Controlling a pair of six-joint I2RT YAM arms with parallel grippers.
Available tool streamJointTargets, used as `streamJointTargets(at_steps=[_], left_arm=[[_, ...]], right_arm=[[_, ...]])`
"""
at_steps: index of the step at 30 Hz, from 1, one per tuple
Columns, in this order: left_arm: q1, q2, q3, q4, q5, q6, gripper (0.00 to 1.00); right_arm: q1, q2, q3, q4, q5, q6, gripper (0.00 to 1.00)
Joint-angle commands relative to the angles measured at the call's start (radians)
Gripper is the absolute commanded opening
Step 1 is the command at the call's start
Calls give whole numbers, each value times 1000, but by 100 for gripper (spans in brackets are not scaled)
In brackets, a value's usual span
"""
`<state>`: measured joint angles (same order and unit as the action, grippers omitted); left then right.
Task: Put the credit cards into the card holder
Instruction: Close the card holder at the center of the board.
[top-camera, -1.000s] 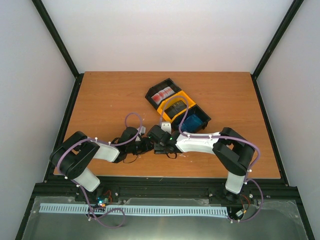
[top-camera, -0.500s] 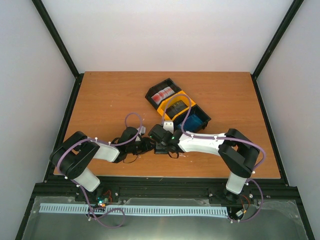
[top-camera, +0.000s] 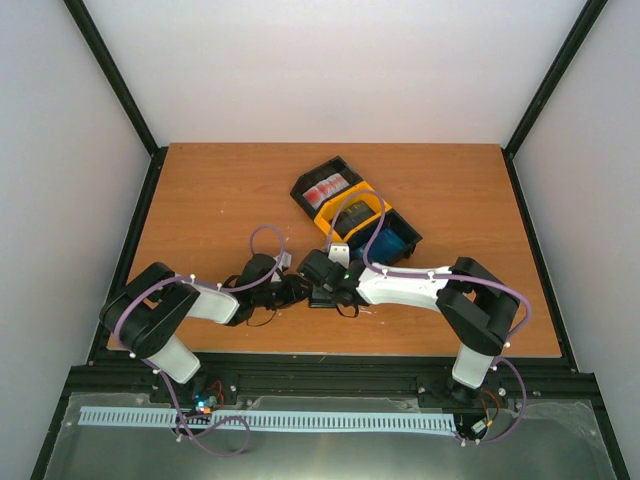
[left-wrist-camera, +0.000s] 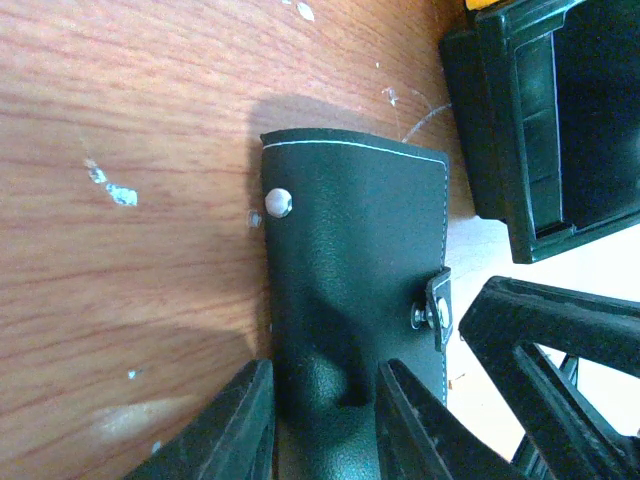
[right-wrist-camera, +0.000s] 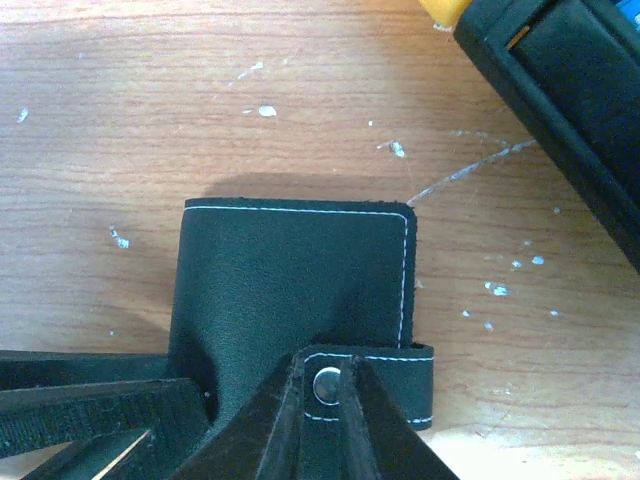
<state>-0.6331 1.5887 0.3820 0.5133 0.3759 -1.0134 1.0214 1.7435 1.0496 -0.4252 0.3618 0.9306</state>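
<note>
The card holder (right-wrist-camera: 290, 270) lies flat and folded shut on the brown table (top-camera: 220, 200), near the front edge, right where the 2 arms meet. It is black with a thin white stitch line around it.

The left gripper (left-wrist-camera: 322, 378) is part way closed on the near end of the card holder. Its 2 fingers (left-wrist-camera: 235, 430) sit one on each side, and the leather bulges up a little between them. A small silver stud (left-wrist-camera: 278, 202) shows on the long edge of the card holder.

The right gripper (right-wrist-camera: 327, 372) is almost closed. It is over the short clasp tab (right-wrist-camera: 395, 385) – the round snap (right-wrist-camera: 327, 385) sits right between its 2 tips. The tab sticks out past the side of the card holder.

Just behind the arms is a row of 3 joined bins (top-camera: 352, 190), set at a slant: black, yellow, black. The far black bin has the red-and-white cards (top-camera: 325, 188) in it. The near black bin has a blue card (top-camera: 388, 243) in it. The yellow bin holds something dark – I cannot tell what it is. No card is in the card holder yet.
</note>
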Motion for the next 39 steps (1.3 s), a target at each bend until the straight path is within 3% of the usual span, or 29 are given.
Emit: streamJointTargets(at_steps=[1,39], left_arm=[[4,62,-41,-209,-56,-7,31],[4,74,-32,-205,-55,-5,31]], right_arm=[[-11,5,-27,39,-7,31,13],[-23,68,-39,19,-108,26,6]])
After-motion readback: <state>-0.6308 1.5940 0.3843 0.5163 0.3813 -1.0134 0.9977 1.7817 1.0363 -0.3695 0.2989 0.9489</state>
